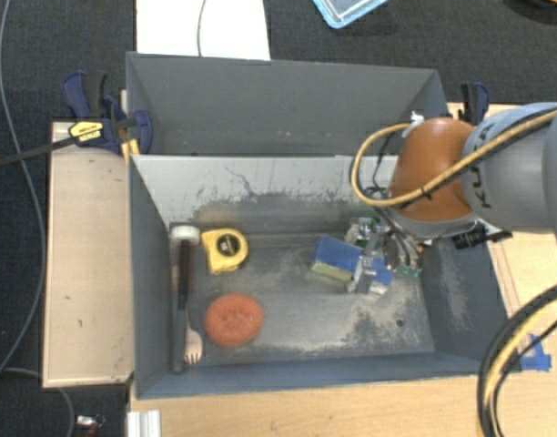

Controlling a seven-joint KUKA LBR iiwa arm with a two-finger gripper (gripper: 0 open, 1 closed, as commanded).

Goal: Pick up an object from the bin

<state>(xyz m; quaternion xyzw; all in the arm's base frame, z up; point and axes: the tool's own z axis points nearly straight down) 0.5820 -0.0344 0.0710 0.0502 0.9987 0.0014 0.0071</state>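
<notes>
Hand [374, 264] down low in bin [278, 107], just beside blue block [335, 258] (apart or together? cannot tell). Looks like grab step. Next: squeeze block, lift up.

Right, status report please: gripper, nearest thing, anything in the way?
Gripper low at the bin's right side. Blue sponge beside it, toward view's left; contact unclear. Tape measure, orange ball and brush lie apart, further left.

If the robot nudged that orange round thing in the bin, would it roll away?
Possibly. The orange round thing has a circular outline, so it may roll if it is a ball; a flat disc would just slide. Its matte, speckled surface suggests something soft and light, not slippery.
</notes>
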